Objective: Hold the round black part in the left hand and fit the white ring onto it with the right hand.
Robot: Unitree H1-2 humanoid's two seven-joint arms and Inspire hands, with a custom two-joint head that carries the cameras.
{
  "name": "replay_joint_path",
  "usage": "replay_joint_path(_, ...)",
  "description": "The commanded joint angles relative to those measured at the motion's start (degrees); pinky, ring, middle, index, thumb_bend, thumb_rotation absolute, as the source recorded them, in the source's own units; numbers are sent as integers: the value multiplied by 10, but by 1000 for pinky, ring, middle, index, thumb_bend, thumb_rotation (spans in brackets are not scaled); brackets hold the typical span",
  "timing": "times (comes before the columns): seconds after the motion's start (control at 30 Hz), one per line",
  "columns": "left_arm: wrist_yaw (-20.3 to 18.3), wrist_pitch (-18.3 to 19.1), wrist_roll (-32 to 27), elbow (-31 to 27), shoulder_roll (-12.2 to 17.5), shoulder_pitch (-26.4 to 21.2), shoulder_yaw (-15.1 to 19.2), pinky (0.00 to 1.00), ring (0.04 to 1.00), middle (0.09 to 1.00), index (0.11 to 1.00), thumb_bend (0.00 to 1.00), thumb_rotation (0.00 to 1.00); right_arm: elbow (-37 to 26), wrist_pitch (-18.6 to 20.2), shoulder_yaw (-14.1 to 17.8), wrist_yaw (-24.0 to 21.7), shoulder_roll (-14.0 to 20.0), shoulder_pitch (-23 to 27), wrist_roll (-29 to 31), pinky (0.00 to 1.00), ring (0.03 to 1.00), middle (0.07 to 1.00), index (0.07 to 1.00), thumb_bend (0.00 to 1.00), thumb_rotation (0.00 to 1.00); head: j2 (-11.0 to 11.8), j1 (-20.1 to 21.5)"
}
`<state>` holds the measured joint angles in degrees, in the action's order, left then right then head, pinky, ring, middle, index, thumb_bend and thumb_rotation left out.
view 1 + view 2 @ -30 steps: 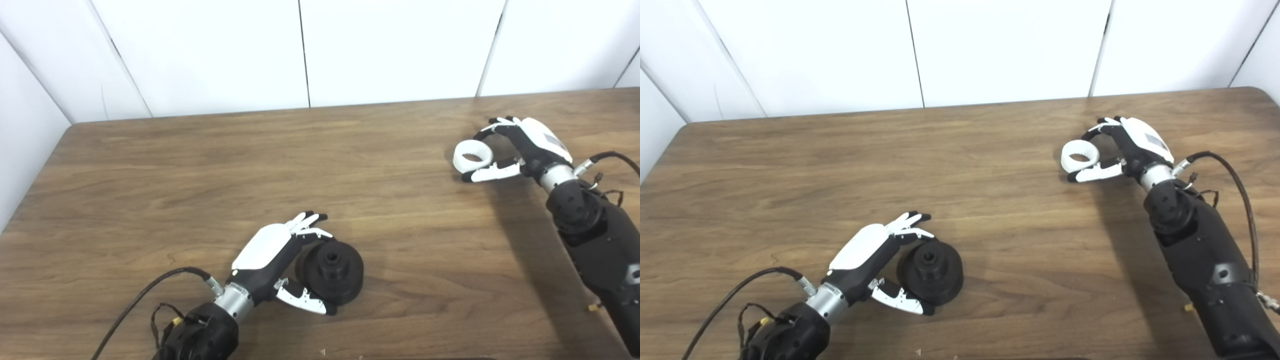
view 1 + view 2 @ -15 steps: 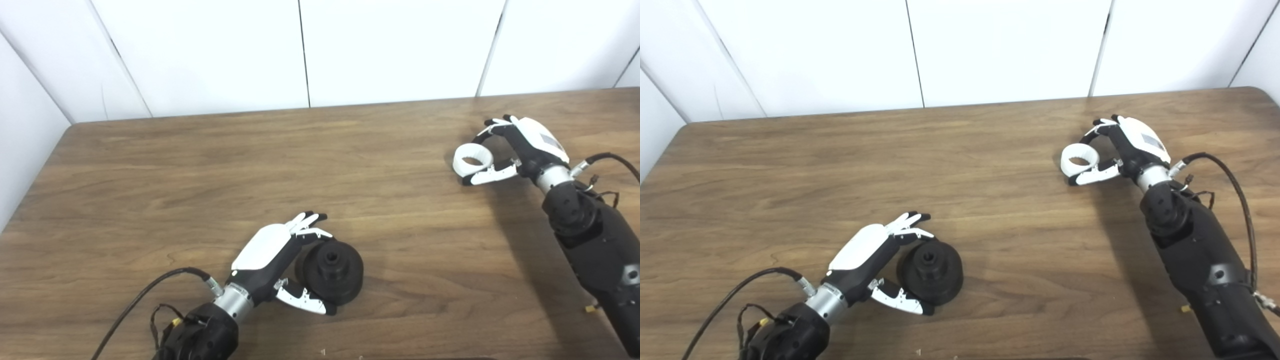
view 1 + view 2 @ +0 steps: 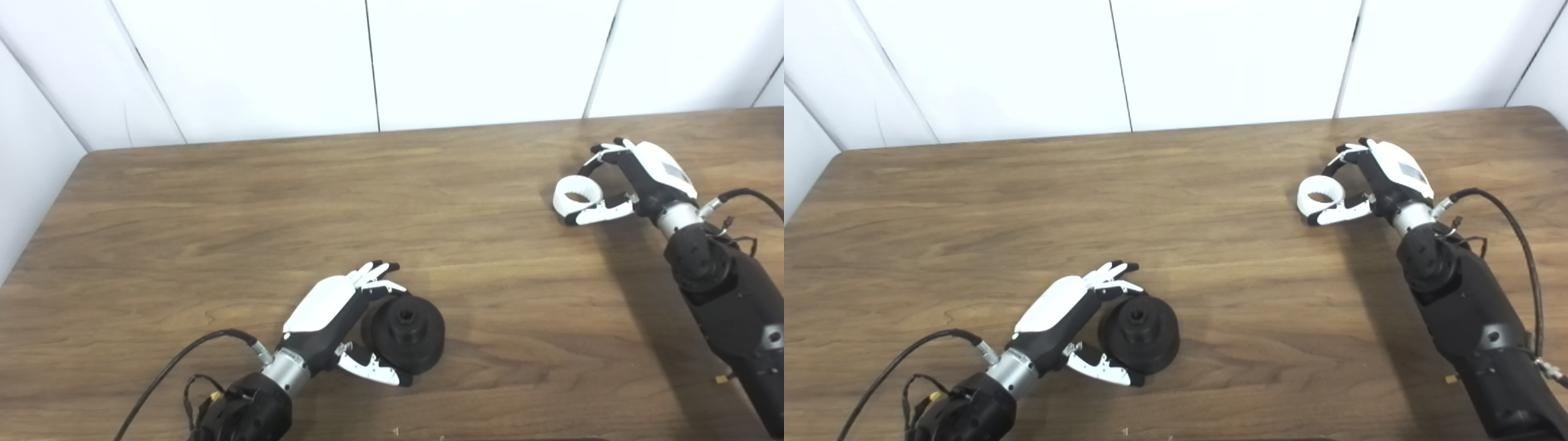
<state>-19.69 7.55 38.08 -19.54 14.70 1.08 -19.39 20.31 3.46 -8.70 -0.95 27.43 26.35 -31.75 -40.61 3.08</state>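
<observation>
The round black part [image 3: 405, 334], a stepped disc with a hole in its hub, rests on the table near the front. My left hand [image 3: 334, 312] cups its left side, fingers [image 3: 376, 275] against the back rim and thumb along the front rim, not closed on it. Far right, the white ring [image 3: 576, 195] sits between the fingers and thumb of my right hand [image 3: 637, 177]. The thumb presses its near side and the curled fingers [image 3: 603, 153] meet its far side. I cannot tell whether the ring is off the table.
The brown wooden table [image 3: 245, 202] ends at a white panelled wall at the back and a white wall on the left. Cables trail from both wrists, the left cable [image 3: 177, 361] lying on the table. The right forearm [image 3: 723, 288] crosses the table's right side.
The right hand and the white ring have shifted slightly to the left and forward together. The left hand and the black part have not moved.
</observation>
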Motion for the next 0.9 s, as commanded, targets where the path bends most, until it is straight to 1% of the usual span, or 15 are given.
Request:
replay_joint_path(0.0, -1, 0, 7, -9, 4, -4, -1, 976, 1000, 968, 703, 896, 206, -13, -14, 10, 15, 9, 23, 3, 993, 973, 864, 567, 847, 286, 0, 0)
replay_joint_path(0.13, -2, 4, 3, -9, 3, -5, -1, 969, 1000, 972, 701, 895, 197, -20, -8, 9, 13, 10, 21, 0, 982, 968, 858, 562, 827, 287, 0, 0)
replay_joint_path(0.33, 1, -2, 1, -5, 5, -6, -1, 959, 1000, 971, 701, 891, 200, -40, 2, 12, 3, 10, 16, 4, 944, 961, 850, 553, 807, 274, 0, 0)
replay_joint_path(0.37, 2, -3, 1, -4, 4, -6, -2, 959, 1000, 970, 700, 892, 201, -47, 4, 13, 0, 10, 14, 6, 943, 963, 852, 522, 669, 217, 0, -1)
replay_joint_path(0.43, 4, -5, 1, -1, 3, -7, -2, 972, 1000, 968, 700, 894, 200, -70, 14, 15, -11, 10, 9, 9, 937, 967, 854, 494, 543, 165, 0, -1)
replay_joint_path(0.53, 6, -6, 5, 2, 4, -7, -4, 965, 1000, 971, 701, 891, 205, -118, 37, 17, -34, 10, -3, 13, 938, 973, 857, 490, 526, 156, 0, -1)
replay_joint_path(0.8, 11, -6, 8, 10, 1, -12, -6, 970, 1000, 970, 700, 892, 202, -247, 80, 15, -85, 6, -32, 15, 947, 975, 852, 489, 525, 150, 0, -3)
replay_joint_path(0.87, 13, -7, 8, 13, 1, -13, -7, 975, 1000, 970, 700, 892, 205, -274, 82, 13, -95, 5, -38, 16, 920, 971, 851, 489, 525, 150, -1, -5)
